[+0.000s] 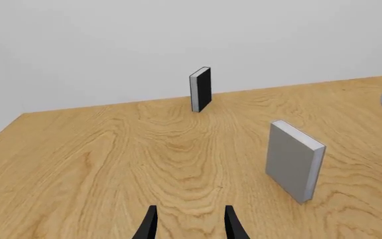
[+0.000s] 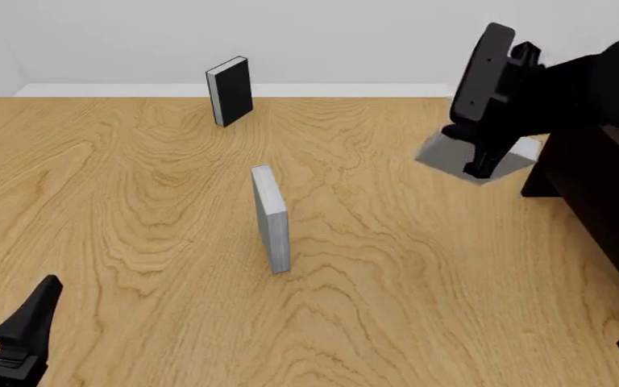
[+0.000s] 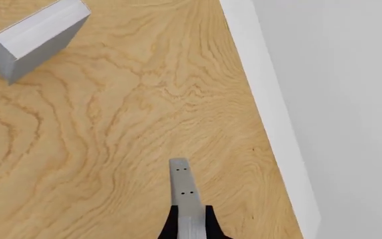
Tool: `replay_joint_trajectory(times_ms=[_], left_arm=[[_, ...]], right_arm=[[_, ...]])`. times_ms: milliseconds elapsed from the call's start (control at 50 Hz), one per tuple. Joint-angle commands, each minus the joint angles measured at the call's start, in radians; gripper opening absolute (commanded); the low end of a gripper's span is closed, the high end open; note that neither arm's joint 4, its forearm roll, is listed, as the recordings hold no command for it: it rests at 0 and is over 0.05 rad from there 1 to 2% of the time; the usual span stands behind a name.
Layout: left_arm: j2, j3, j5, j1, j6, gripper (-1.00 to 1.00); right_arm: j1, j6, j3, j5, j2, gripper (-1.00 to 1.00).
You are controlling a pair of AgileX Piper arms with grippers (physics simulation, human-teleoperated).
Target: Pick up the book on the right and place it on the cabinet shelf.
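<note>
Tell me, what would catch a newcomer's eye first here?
Probably the right gripper, at the far right of the table, shut on the light-grey book and holding it beside the dark cabinet. Then two upright books: a grey book mid-table and a black-covered book near the far edge.

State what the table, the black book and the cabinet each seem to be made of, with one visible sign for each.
Table: pale wood or wood-look, matte; swirling grain shows. Black book: likely board cover with paper pages; black faces, white edge. Cabinet: possibly very dark wood, but no grain is visible, so uncertain.
</note>
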Motion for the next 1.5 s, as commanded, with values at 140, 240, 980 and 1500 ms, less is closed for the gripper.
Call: replay_joint_trajectory(times_ms=[140,240,980,1500], left_arm=[[0.000,0.000,0.000,-0.003,0.003,1.00],[0.000,0.000,0.000,-0.002,0.002,1.00],[-0.001,0.001,-0.002,-0.010,0.012,1.00],[-0.001,0.001,-0.002,-0.017,0.014,1.00]], right_arm=[[0.033,-0.060,0.187,-0.194,-0.086,-1.00],[0.043,-0.082,0.244,-0.268,-0.122,-1.00],[0.015,-0.349,0.608,-0.783,-0.275,-1.00],[-0.024,-0.474,0.803,-1.214,-0.183,-1.00]])
